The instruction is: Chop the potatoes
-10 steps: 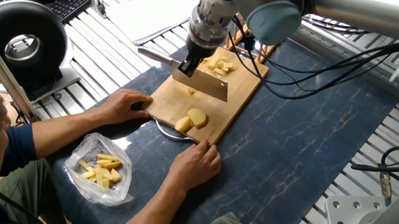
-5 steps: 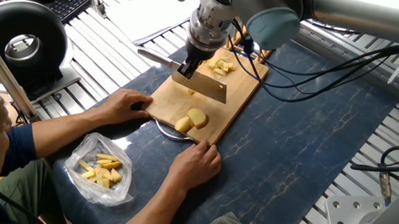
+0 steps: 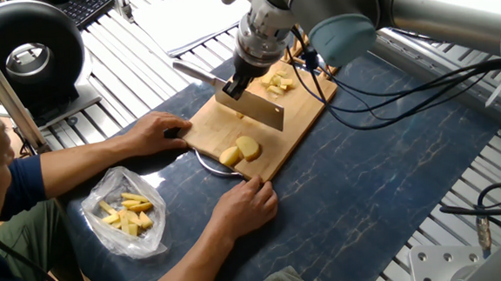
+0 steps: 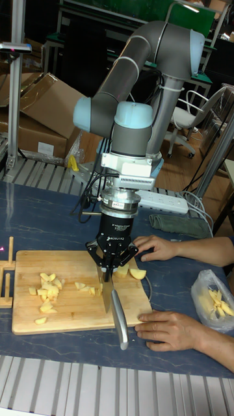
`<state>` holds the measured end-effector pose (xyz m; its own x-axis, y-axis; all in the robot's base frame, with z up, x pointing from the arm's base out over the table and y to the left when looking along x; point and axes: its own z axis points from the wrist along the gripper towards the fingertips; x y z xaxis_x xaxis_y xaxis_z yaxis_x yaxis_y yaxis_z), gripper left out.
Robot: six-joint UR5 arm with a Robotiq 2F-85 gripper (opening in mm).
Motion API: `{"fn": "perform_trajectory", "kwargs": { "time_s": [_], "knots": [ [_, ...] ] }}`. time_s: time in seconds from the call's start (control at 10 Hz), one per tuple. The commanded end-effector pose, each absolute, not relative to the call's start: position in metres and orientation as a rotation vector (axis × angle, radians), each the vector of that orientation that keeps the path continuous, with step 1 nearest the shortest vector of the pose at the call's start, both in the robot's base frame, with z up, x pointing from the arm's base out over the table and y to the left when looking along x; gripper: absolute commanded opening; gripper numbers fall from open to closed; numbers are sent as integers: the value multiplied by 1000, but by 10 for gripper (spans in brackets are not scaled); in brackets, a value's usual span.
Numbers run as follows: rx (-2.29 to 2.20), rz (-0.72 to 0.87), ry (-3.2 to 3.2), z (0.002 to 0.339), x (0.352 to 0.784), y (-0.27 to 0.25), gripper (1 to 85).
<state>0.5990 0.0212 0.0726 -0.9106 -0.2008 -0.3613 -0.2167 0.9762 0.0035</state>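
Fixed view: the gripper (image 3: 245, 74) points straight down over a wooden cutting board (image 3: 306, 120), its fingers closed on a cleaver (image 3: 250, 105) beside its handle, at the top of the broad blade, which hangs edge-down just above the middle of the board; in the tall fixed view the gripper (image 4: 115, 262) hangs from a hooked arm, the cleaver (image 4: 117, 311) reaching out past the board's near edge. Two pale yellow potato halves (image 3: 240, 151) lie near the board's end closest to a seated person, and small chopped potato pieces (image 3: 276, 83) are heaped at the far end, with a few more small pieces between. One of the person's hands (image 3: 157, 132) rests against the board's edge, and the other hand (image 3: 247, 207) is at its corner. A clear plastic bag (image 3: 127, 211) of yellow pieces lies well apart on the dark blue tabletop (image 3: 375, 185).
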Motion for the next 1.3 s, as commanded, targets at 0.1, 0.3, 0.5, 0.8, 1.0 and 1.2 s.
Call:
{"fn": "perform_trajectory", "kwargs": {
  "time_s": [0.1, 0.3, 0.5, 0.8, 1.0, 1.2],
  "knots": [
    [-289, 77, 2718, 62, 601, 20, 10],
    [-337, 69, 2704, 62, 597, 11, 10],
    [-432, 52, 2755, 92, 582, -12, 10],
    [-414, 58, 2810, 122, 596, -7, 10],
    [-422, 25, 2825, 129, 603, -8, 10],
    [-455, -4, 2838, 140, 611, -8, 10]
  ]
}}
